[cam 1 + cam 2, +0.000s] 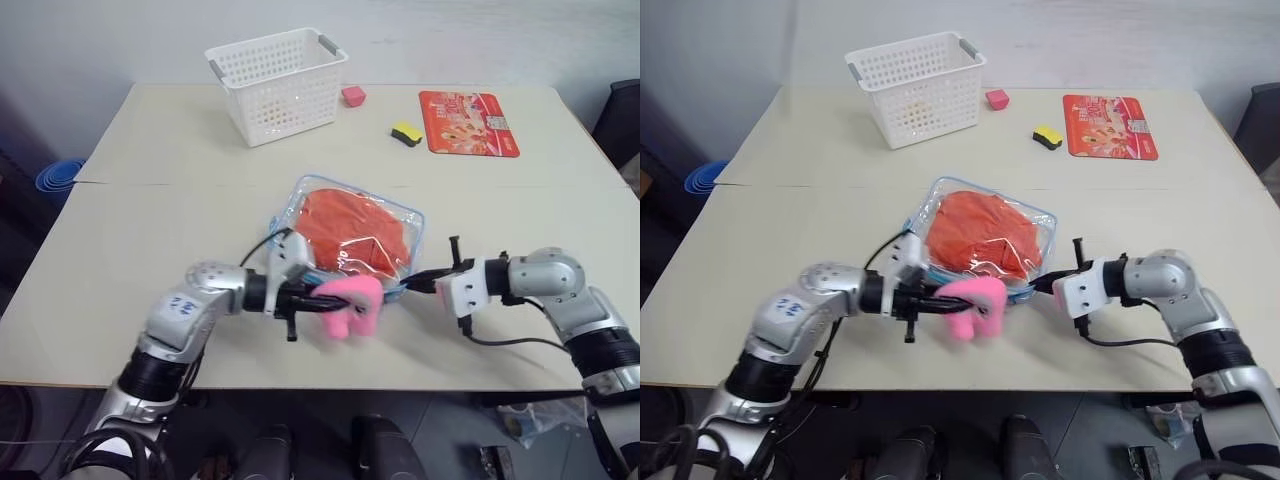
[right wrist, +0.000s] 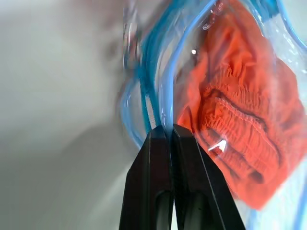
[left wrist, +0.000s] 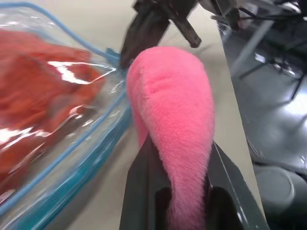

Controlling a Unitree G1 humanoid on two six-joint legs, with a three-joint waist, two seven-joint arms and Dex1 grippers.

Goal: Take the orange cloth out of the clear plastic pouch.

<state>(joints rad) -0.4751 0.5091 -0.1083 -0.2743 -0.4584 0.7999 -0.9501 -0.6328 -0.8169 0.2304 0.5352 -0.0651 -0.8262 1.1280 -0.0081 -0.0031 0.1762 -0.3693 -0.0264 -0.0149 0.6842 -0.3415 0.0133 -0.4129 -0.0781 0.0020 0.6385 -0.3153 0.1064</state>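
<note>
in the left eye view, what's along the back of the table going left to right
white basket → small pink block → yellow and black sponge → red printed card

A pale beige table (image 1: 150, 230) stands against a plain light wall (image 1: 120, 40), with a blue round bin (image 1: 58, 180) on the floor beside it.
</note>
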